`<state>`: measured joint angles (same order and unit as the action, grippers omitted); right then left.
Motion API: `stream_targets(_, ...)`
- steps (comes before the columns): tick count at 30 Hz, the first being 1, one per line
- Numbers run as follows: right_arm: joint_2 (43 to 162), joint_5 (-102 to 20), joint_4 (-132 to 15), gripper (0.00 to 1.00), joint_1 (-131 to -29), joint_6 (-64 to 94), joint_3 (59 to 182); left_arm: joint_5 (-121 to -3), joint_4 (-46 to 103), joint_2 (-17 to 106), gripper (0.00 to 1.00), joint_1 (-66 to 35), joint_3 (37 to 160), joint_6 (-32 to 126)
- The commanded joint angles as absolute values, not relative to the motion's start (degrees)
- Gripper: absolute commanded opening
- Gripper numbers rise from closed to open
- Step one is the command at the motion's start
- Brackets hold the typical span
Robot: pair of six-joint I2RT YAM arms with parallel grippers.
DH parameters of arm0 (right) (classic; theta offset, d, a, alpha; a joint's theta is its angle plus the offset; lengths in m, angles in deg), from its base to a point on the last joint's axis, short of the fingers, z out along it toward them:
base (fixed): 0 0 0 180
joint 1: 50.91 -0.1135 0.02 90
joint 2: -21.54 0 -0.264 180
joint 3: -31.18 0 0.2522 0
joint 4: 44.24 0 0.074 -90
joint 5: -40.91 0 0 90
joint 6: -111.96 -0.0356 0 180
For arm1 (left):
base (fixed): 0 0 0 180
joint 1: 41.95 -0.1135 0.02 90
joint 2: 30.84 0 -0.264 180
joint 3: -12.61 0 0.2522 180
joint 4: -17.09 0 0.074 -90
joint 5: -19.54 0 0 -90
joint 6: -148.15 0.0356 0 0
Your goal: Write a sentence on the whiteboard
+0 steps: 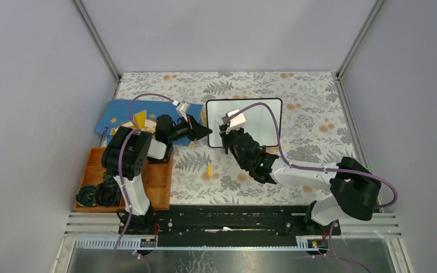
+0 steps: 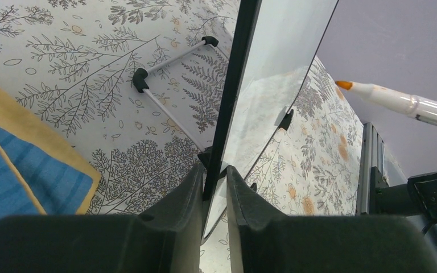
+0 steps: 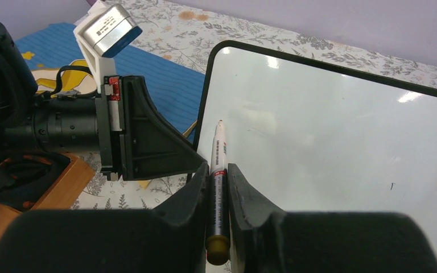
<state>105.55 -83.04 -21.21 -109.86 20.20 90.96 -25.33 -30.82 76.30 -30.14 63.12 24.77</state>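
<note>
Nearest its wrist lens, the right gripper (image 3: 217, 170) is clenched on a marker (image 3: 218, 142), tip aimed away along the whiteboard (image 3: 330, 148) near its left margin. No sentence shows on it yet.

On the left wrist view, the left gripper (image 2: 213, 170) straddles the board's black left edge; whether it bites, I cannot tell. If that hold is loose, pen pressure could shove or tip the propped board and spoil the strokes.

From above, the board sits mid-table beside a blue star-patterned cloth (image 1: 119, 116), long axis left-to-right, face seemingly tilted towards the arms.
</note>
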Motion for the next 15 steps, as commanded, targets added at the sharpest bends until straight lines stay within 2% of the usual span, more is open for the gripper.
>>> stream_targets(1,106.2,-83.6,-16.7,0.00,-108.6,20.1,94.4,-26.0,-32.0,76.9,0.23,-30.2,62.4,26.4)
stream_targets(15,108.0,-80.5,-16.8,0.00,-105.6,18.1,96.2,-26.0,-31.9,76.9,0.19,-30.2,62.3,26.5)
